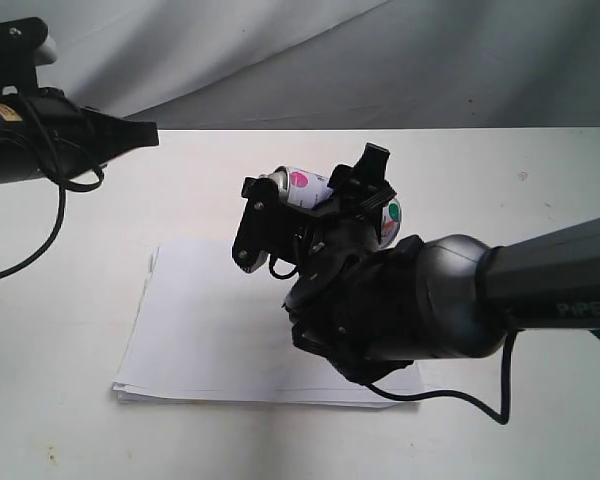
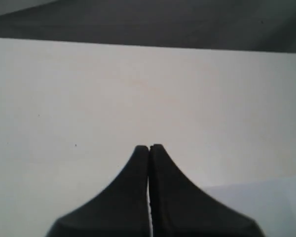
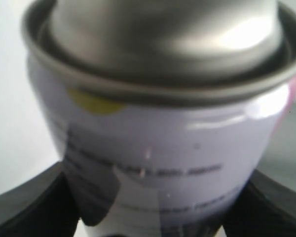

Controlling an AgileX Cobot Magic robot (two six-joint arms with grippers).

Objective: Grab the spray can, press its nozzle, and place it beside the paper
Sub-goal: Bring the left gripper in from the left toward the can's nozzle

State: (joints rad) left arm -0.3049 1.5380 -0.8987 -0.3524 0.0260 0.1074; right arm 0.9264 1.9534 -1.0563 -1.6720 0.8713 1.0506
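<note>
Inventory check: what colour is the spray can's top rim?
Silver; spray can shows best in right wrist view.

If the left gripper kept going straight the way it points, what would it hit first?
Probably nothing: the left gripper faces bare table, and the paper lies off to one side, though depth is unclear.

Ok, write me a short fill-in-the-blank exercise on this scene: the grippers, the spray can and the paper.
1. The right gripper is clamped on the spray can; the left gripper holds ____.
2. The left gripper's jaws are ____.
3. The paper lies flat on a ____ table.

Missing words: nothing; shut; white.
</note>
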